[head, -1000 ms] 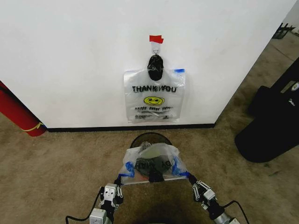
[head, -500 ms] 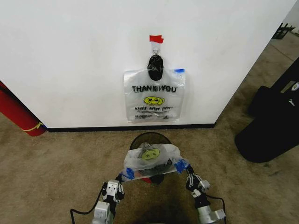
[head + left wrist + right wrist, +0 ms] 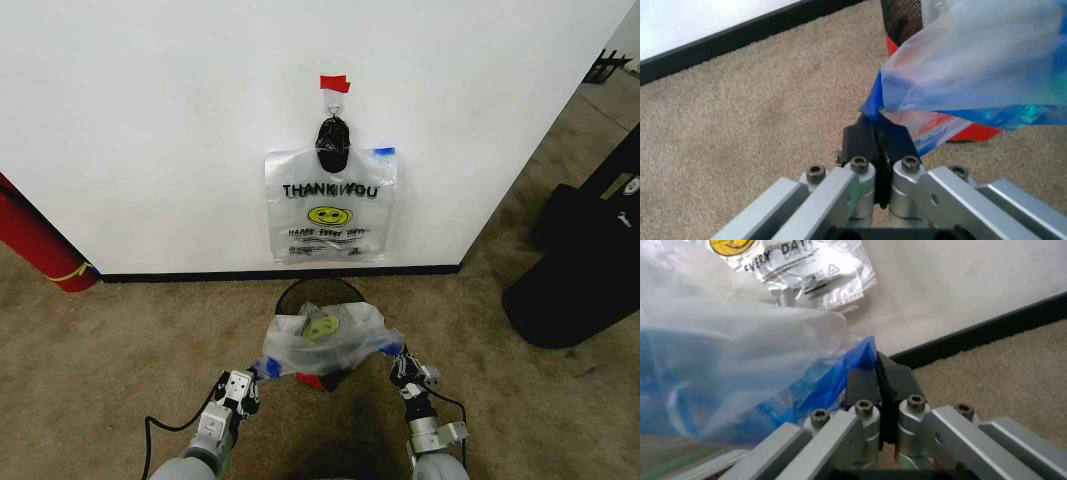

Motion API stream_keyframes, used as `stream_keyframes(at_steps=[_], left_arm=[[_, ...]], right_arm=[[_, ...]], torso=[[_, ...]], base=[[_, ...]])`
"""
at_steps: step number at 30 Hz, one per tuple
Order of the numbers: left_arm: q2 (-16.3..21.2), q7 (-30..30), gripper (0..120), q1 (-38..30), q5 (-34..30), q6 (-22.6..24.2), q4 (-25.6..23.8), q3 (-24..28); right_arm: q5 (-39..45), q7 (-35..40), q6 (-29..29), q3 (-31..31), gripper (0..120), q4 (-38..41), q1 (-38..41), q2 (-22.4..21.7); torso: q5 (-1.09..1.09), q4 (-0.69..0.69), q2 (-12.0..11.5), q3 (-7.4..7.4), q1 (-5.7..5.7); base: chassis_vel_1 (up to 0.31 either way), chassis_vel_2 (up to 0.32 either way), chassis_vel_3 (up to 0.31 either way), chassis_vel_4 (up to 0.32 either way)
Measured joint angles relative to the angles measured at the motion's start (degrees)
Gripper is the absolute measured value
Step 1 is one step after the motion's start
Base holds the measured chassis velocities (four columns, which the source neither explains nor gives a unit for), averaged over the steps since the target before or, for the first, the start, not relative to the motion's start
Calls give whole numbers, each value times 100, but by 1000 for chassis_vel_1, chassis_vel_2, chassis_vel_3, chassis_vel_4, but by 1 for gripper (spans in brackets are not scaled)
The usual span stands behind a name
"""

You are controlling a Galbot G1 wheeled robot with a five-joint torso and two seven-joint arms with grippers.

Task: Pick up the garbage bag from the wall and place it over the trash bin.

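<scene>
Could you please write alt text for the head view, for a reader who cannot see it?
Two grippers, left and right, hold a garbage bag stretched by its blue handles over the black trash bin. Behind it, another bag hangs on the white wall.

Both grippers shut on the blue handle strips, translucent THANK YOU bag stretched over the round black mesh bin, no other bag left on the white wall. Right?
Not quite. A second translucent THANK YOU bag hangs on the white wall, as the head view shows. The rest holds: left gripper and right gripper are shut on the blue handle strips of the held garbage bag, stretched over the round black mesh bin.
</scene>
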Motion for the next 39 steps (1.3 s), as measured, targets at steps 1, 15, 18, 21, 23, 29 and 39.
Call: stream_keyframes(at_steps=[1, 15, 18, 21, 23, 29, 39], left_arm=[[7, 0, 0, 1, -10, 15, -24, 0], [219, -260, 25, 1034, 393, 62, -1041, -117], [299, -264, 36, 1242, 756, 266, -1176, -143], [331, -264, 43, 1315, 899, 389, -1207, -162], [410, -265, 63, 1485, 1178, 475, -1297, -256], [515, -271, 82, 1701, 1325, 506, -1565, -303], [551, -274, 100, 1926, 1451, 482, -1999, -289]], right_arm=[[-11, 2, 0, 0, 0, 4, -3, -6], [-829, -211, 361, 131, 20, 903, -648, -795], [-1175, -117, 438, 276, 32, 999, -785, -1051], [-1365, 44, 461, 373, 39, 1026, -845, -1181], [-1961, 769, 315, 642, 60, 1249, -1072, -1494], [-2172, 830, 314, 745, 78, 1662, -1337, -1677], [-2907, 999, 321, 905, 100, 2333, -1586, -1787]], torso=[[1, 0, 0, 0, 0], [1, 0, 0, -1, 0], [2, 0, 0, -1, 0], [2, 0, 0, -1, 0], [0, 0, 0, -1, 0], [1, 1, 0, -1, 0], [0, 0, 0, -1, 0]], base=[[0, 0, 0, 0], [0, 0, 0, 0], [0, 0, 0, 0], [0, 0, 0, 0], [0, 0, 0, 0], [0, 0, 0, 0], [0, 0, 0, 0]])
